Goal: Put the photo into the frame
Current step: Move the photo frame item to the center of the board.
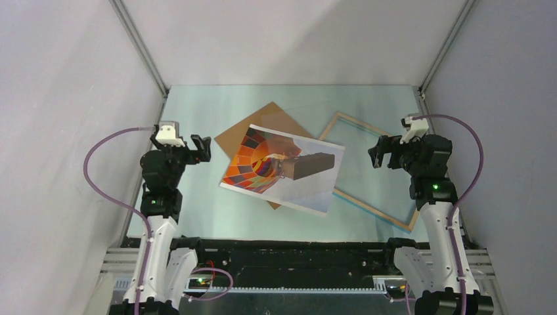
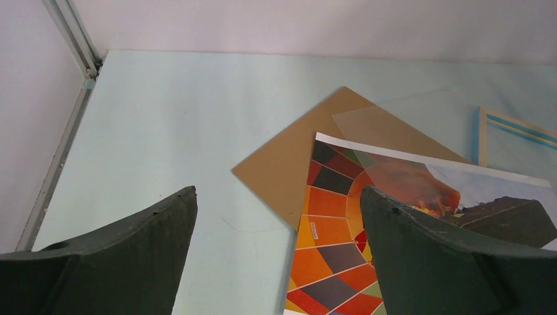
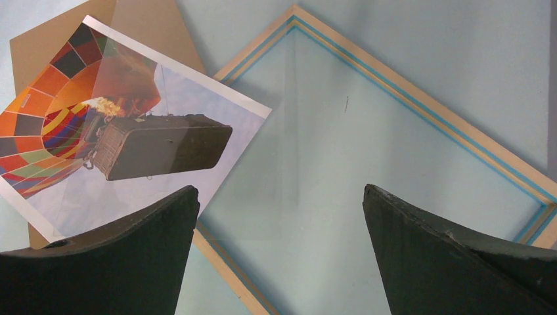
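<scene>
The left hand [image 1: 202,149] is spread wide, holding nothing — so is the right hand [image 1: 376,152]. Neither touches the photo [image 1: 309,187] lying between them.

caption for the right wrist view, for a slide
Open right tool above the frame; the photo overlaps its left corner, backing board underneath.

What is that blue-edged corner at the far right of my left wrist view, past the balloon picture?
Observer: It's one corner of the frame. From above, it is a whole rectangle, lying flat.
Operator: Does the picture touch it?
Observer: Yes. In the right wrist view, the photo lies over the frame's left corner.
Operator: Is the other hand holding anything?
Observer: No. The right gripper is open and empty, facing the frame.
</scene>
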{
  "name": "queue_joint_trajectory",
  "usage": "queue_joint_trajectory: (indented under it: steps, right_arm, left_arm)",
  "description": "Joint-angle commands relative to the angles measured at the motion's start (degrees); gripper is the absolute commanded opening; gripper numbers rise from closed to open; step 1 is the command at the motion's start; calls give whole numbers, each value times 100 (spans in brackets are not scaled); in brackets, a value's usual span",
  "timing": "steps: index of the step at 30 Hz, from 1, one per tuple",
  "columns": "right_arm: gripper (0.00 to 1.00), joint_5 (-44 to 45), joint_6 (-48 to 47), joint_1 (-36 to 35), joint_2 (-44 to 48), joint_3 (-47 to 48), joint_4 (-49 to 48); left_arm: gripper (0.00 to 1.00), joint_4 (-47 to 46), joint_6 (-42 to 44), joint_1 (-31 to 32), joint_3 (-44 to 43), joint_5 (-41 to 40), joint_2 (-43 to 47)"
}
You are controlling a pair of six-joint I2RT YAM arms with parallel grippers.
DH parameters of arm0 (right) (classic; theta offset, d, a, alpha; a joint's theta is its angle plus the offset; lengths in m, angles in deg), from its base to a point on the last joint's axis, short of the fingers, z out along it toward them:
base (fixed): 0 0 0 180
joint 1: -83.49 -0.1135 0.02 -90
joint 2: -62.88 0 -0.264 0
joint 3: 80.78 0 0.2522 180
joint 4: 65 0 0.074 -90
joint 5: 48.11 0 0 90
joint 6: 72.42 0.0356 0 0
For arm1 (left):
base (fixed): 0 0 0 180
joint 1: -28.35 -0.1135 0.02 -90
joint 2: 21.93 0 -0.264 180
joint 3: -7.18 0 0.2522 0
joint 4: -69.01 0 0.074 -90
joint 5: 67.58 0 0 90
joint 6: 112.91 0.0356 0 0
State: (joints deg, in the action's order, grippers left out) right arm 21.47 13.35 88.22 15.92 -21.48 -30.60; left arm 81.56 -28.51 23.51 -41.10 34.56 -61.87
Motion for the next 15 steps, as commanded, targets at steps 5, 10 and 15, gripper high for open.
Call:
queue_joint_trajectory:
  steps: [5,10,15]
  right_arm:
    - [100,-123,43,28,29,-1,-210]
    - [100,-163,53,37,41,-1,-216]
    - [100,-153,109,33,34,-1,-230]
  left_arm:
    - [98,-143,0,27,-75,-67,117]
    - [98,-87,3,28,-112,-96,106]
    - [98,15,9,27,-186,-82,111]
